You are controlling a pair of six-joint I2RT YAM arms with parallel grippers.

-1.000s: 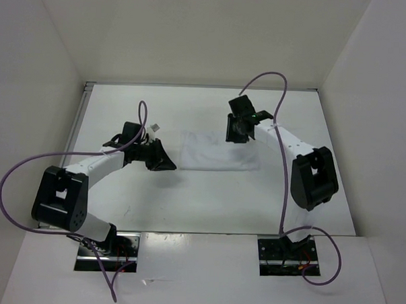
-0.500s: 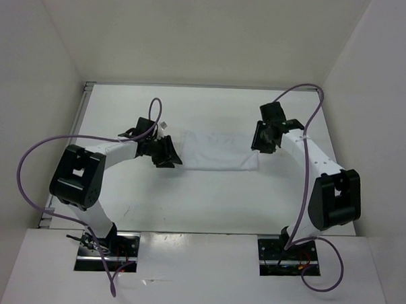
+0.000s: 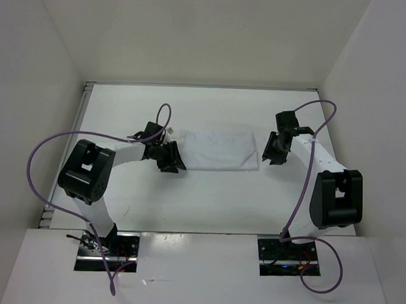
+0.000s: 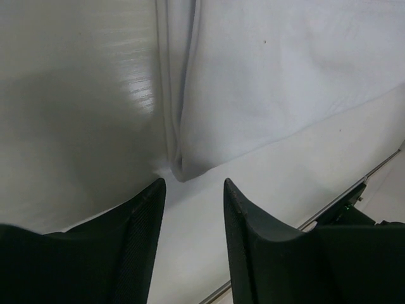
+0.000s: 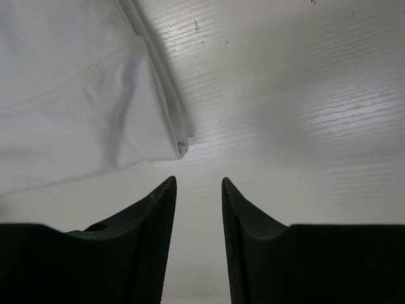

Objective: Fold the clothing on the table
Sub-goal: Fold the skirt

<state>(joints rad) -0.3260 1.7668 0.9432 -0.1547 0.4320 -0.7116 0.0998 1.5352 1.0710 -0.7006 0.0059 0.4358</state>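
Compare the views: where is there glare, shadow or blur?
Left wrist: glare patch on the table beside the clothing, grey shadow to its left, left gripper dark and soft-edged. Right wrist: broad sheen on the bare table, right gripper nearly black. Top external: even, soft light, faint shadows beneath the arms.

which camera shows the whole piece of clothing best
The top external view: the clothing lies whole there, a flat rectangle on the table. The left wrist view catches only one bunched corner of it, the right wrist view only a hemmed corner.
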